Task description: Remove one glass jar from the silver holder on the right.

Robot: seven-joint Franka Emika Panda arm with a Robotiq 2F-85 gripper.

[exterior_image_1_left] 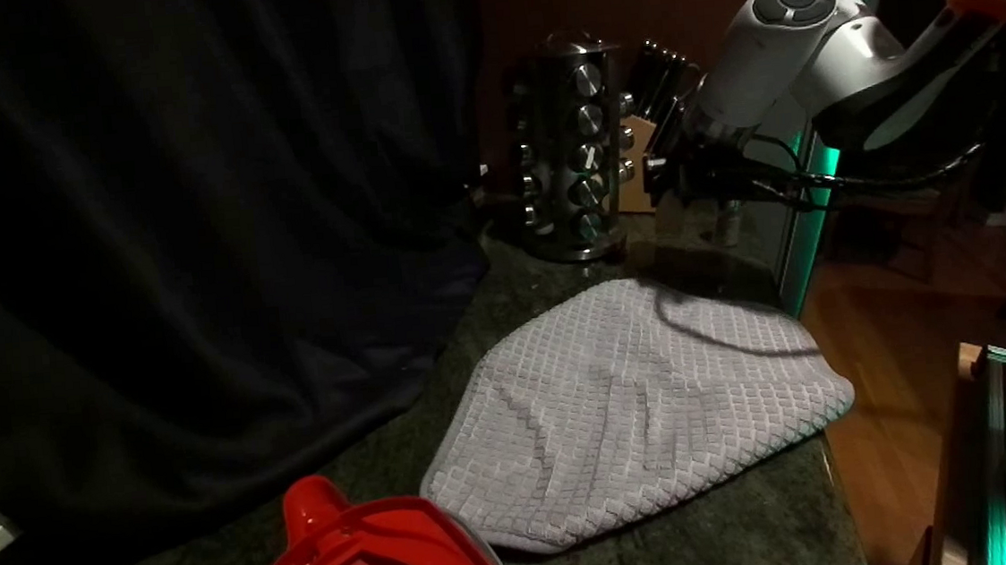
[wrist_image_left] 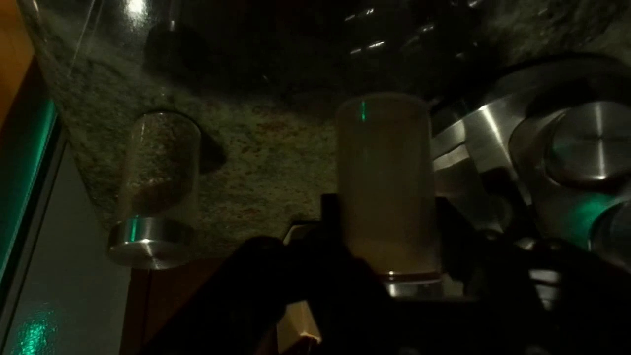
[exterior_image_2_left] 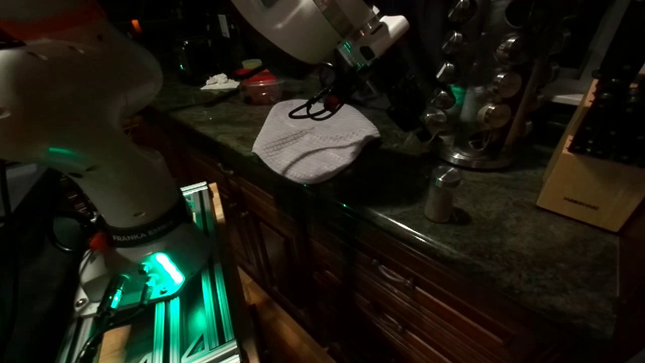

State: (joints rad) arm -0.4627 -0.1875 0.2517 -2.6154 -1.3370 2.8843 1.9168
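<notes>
Tan-brown glass jar (wrist_image_left: 387, 162) sits nearest in the wrist view, clamped by its sides in the gripper (wrist_image_left: 387, 214); fingers (wrist_image_left: 330, 212) parted just by the jar's width, nothing else in the grip. Whole length shows: base end past the fingers, metal band, probably lid, by the palm. Height over the desk (exterior_image_2_left: 519, 222): can't tell.

Just beside it, silver holder (exterior_image_2_left: 473, 160), set back from the desk's front, drawer-side edge; touching or not, can't tell. More jars (exterior_image_1_left: 589, 120) in its tiers, lids facing out. Step in hand, as I judge it: removal; jar looks out of its slot, not yet set down. Next move calls for a firm grip, a straight move away without knocking neighbouring lids, then gentle lowering onto the desk, base first, and release.

Bit further, lone jar (exterior_image_2_left: 439, 199) with silver lid stands upright near the front edge; worth steering round. Beyond, knife block (exterior_image_2_left: 574, 194) towards the desk's holder end. Farther, grey cloth (exterior_image_2_left: 315, 141) lies up to the front edge. Farthest, red-topped container (exterior_image_2_left: 262, 89) towards the opposite end; too dark for detail.
</notes>
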